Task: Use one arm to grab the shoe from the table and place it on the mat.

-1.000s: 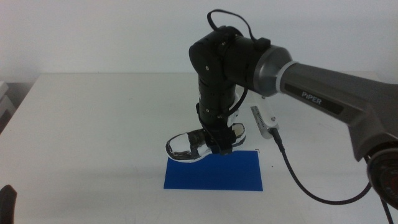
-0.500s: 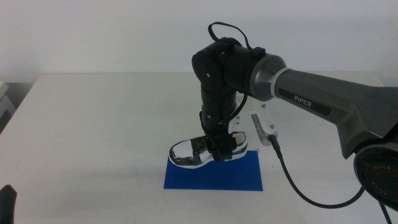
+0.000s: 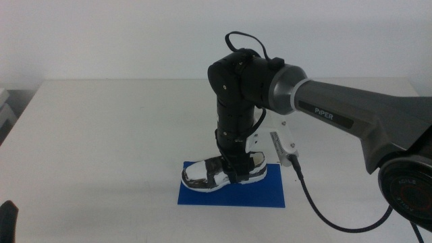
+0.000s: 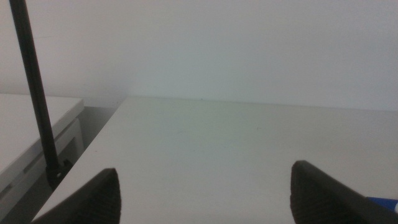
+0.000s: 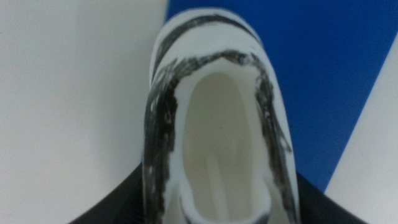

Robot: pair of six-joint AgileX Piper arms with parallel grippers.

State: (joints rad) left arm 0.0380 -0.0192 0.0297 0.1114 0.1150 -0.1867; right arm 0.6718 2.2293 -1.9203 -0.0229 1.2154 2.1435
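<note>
The shoe, white with black and silvery panels, sits on the far part of the blue mat, toe pointing left. My right gripper comes straight down from the arm and is shut on the shoe's collar. In the right wrist view the shoe's opening fills the frame between the jaws, with the mat under and beside it. My left gripper waits open over the white table; its tip shows at the bottom left of the middle view.
The white table stretches around the mat. A black cable hangs from the right arm to the right of the mat. A thin black pole stands off the table's edge in the left wrist view.
My right gripper has lowered the shoe.
</note>
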